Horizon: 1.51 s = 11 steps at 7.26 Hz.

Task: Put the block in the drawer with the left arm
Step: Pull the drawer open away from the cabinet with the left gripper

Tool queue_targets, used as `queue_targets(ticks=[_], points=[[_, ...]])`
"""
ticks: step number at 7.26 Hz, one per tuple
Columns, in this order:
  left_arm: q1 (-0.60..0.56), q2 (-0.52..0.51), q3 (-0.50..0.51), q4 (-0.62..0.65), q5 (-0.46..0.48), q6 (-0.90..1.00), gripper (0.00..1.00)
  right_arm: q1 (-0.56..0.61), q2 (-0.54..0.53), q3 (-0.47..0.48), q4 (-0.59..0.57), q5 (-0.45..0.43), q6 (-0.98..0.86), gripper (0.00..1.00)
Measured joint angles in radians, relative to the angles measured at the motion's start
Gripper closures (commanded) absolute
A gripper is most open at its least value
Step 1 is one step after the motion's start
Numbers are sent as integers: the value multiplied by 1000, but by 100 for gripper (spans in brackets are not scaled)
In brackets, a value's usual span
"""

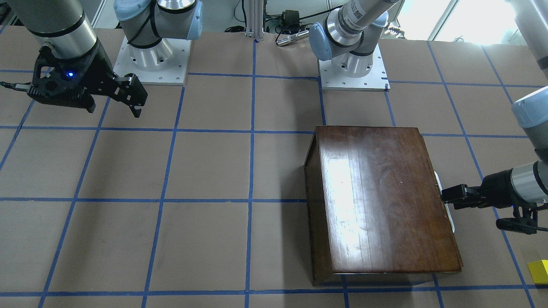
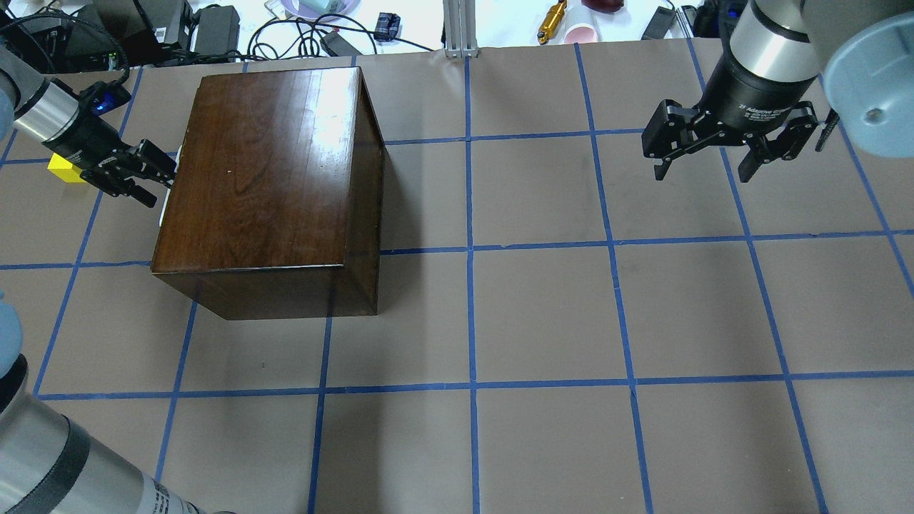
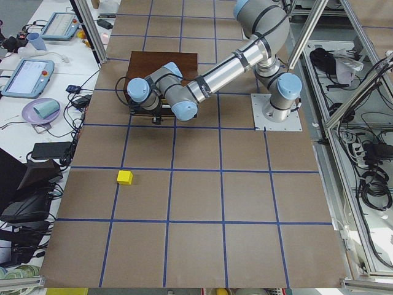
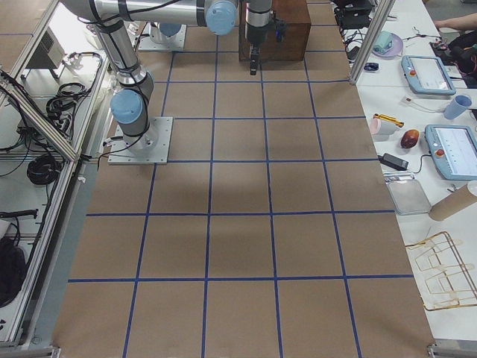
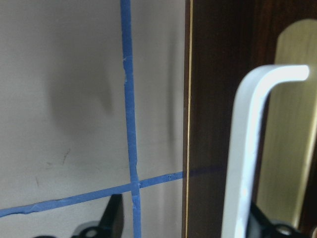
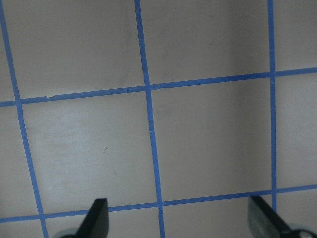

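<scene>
The upright white handle [image 5: 242,148] of the drawer [image 5: 210,99] stands between the wide-apart left fingers [image 5: 113,220], close to the lower-right one.

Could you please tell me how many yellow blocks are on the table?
1. The yellow block lies on the table past the left gripper, apart from the wooden box. Others could be hidden inside the box.

Only readable print: white lettering on black collar above right end effector [image 2: 703,171], far right over surface [image 2: 543,314], approx. "2F Adaptive Gr…"; 2nd line too small to read. White sticker on left arm [image 1: 358,15] tube has fine print, illegible.
</scene>
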Motion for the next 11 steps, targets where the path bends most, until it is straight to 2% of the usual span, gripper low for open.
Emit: queue_targets(ticks=[11], points=[[62,-8,40,20,72,16,25,0,0,0,0,0,0,0]])
